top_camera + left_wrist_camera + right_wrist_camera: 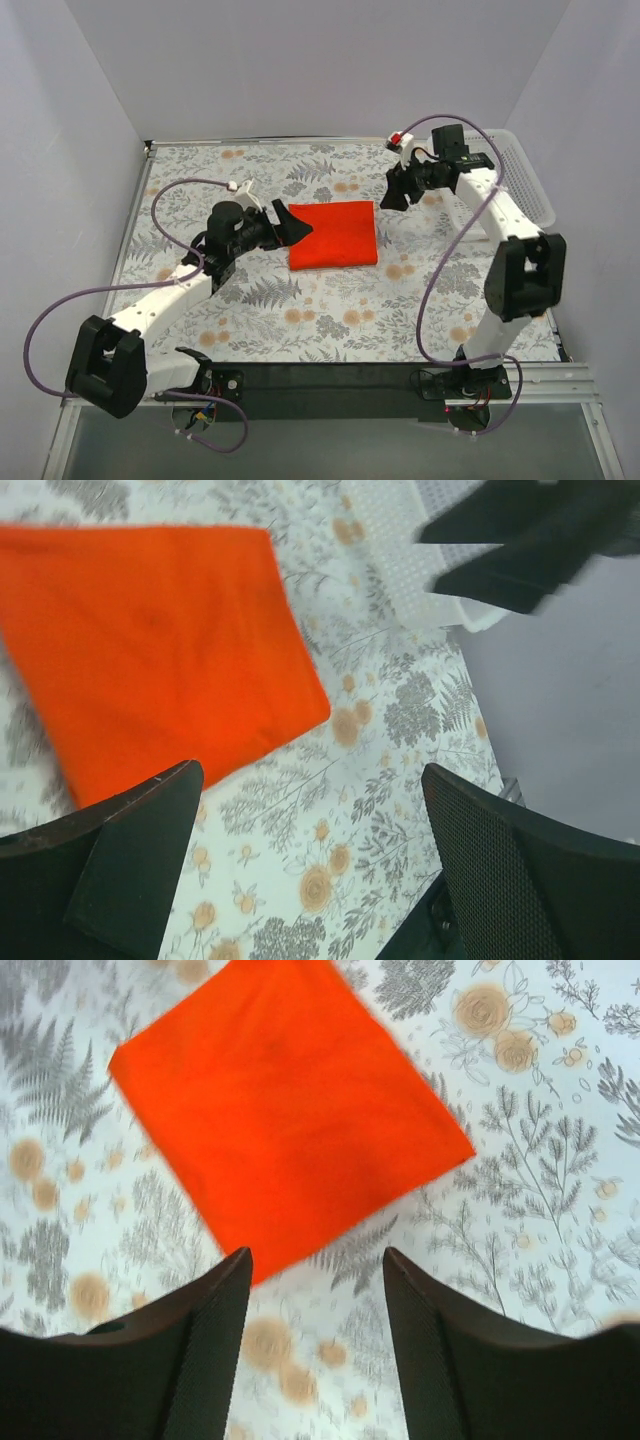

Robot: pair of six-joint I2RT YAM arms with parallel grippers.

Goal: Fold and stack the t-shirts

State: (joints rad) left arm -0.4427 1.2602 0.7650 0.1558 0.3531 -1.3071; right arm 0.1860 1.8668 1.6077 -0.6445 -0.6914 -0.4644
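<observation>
A bright orange-red t-shirt (334,234) lies folded into a flat rectangle in the middle of the table. It also shows in the left wrist view (150,640) and in the right wrist view (285,1110). My left gripper (296,226) is open and empty, hovering at the shirt's left edge. My right gripper (393,196) is open and empty, raised above the table just right of the shirt's far right corner. In the left wrist view the gripper (310,780) is over bare cloth; in the right wrist view the gripper (315,1260) is too.
A floral tablecloth (330,310) covers the table. A white mesh plastic basket (525,175) stands at the far right edge, behind my right arm; it also shows in the left wrist view (420,560). White walls close in the left, back and right.
</observation>
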